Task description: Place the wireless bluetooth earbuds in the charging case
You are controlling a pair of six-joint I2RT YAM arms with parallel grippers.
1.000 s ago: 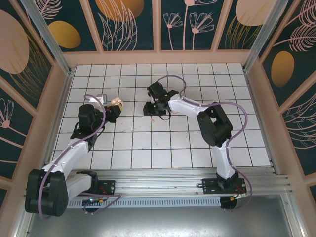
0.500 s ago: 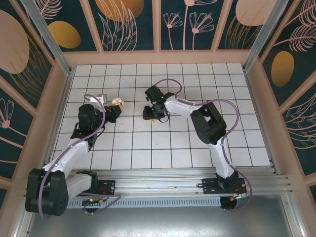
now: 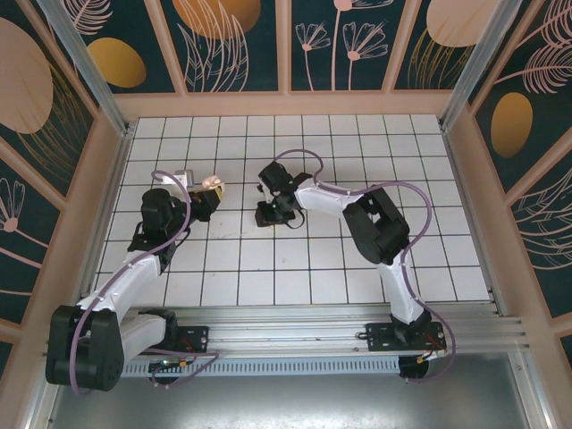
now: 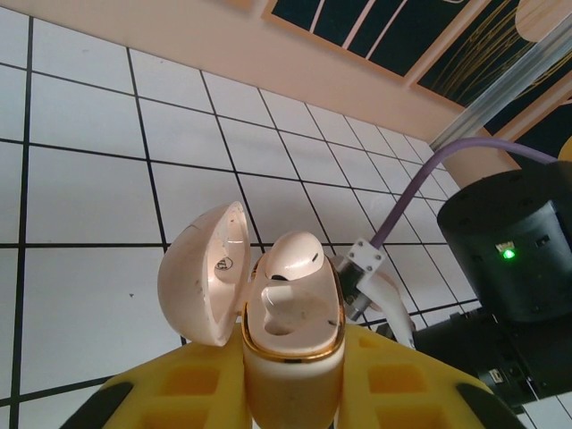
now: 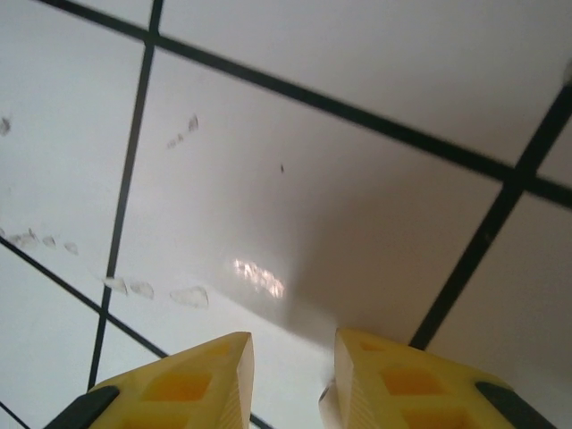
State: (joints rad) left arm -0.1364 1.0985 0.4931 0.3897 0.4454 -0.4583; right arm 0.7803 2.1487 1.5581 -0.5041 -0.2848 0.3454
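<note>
From above, the left gripper is clenched on the charging case, probably so the case stays put as a fixed target. The right gripper hangs low over the tiled table near the case, on its right, well placed to collect a loose earbud; none can be made out from here. In the left wrist view the case stands upright between the yellow fingers. Its lid is swung open to the side, so the sockets are reachable. One earbud appears seated at the far side of the case's mouth, and the nearer hollow seems vacant. A tiny mark inside the lid is too small to read, and no brand shows. Right of the case, a green light glows on the right arm's dark housing. In the right wrist view the right gripper has its fingers narrowly apart above bare tile. A pale blur low in the gap may be an earbud, but I cannot tell whether anything is gripped.
</note>
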